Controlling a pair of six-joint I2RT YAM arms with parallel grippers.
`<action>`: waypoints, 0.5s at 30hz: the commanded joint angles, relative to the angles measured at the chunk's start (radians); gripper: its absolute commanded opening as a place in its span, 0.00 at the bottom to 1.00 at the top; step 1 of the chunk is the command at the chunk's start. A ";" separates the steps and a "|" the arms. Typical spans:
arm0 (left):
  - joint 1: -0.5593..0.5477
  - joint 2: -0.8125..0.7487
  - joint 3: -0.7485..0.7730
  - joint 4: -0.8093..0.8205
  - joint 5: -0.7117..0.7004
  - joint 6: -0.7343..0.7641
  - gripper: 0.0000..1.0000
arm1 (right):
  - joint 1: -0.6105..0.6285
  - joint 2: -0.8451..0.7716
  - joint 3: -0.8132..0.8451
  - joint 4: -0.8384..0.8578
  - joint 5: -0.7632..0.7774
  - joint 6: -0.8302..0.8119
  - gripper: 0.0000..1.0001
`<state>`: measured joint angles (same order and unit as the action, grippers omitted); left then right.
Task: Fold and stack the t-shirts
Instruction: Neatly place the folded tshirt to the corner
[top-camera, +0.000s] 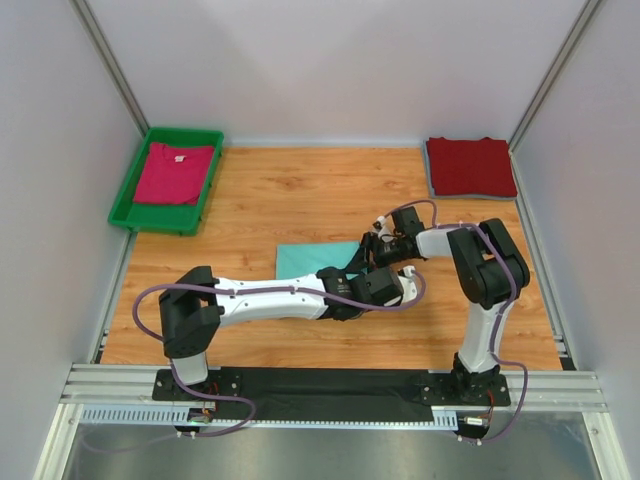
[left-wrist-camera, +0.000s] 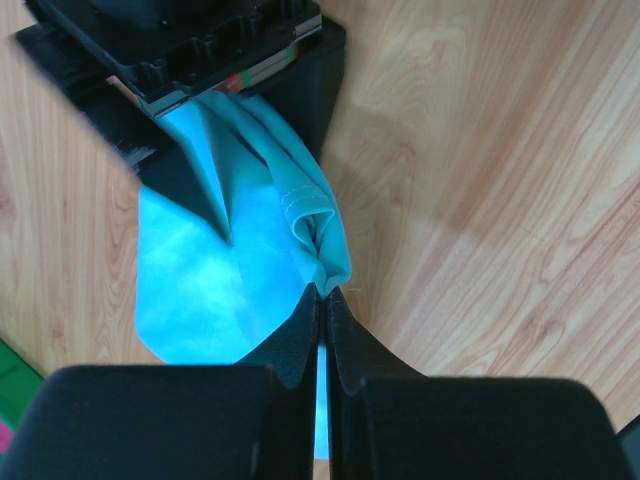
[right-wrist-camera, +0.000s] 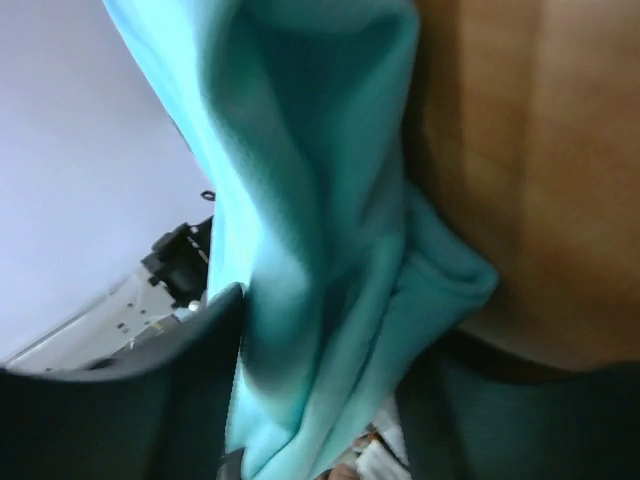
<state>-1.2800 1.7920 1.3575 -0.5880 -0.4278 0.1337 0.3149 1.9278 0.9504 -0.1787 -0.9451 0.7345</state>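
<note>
Mint-teal t-shirt (left-wrist-camera: 230, 270) pinched in closed left hand (left-wrist-camera: 322, 300), bunched between fingers of right hand (right-wrist-camera: 335, 350), grip unclear

The left arm (top-camera: 270, 297) lies low, stretched from its base toward the right. The left gripper (left-wrist-camera: 324, 297) is clamped tight, its 2 fingers (left-wrist-camera: 290, 345) pressed together on a fold of the mint-teal t-shirt (left-wrist-camera: 210, 290) just ahead of their tips. The right arm (top-camera: 480, 330) stands upright and bends at the elbow, with the forearm reaching left. The right gripper (right-wrist-camera: 335, 330), close beside the left one, has its 2 fingers (right-wrist-camera: 150, 400) apart, with the cloth hanging between them.
</note>
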 joint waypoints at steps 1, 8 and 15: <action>0.002 -0.062 0.035 -0.013 -0.011 -0.028 0.00 | 0.003 0.059 0.010 0.103 0.046 0.052 0.46; 0.059 -0.209 -0.029 -0.049 0.159 -0.196 0.75 | 0.003 0.056 0.212 -0.235 0.290 -0.267 0.00; 0.214 -0.650 -0.182 -0.050 0.228 -0.445 0.75 | 0.001 -0.013 0.341 -0.455 0.626 -0.467 0.00</action>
<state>-1.1049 1.3148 1.2110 -0.6350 -0.2401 -0.1577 0.3183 1.9839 1.2316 -0.5053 -0.5453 0.4267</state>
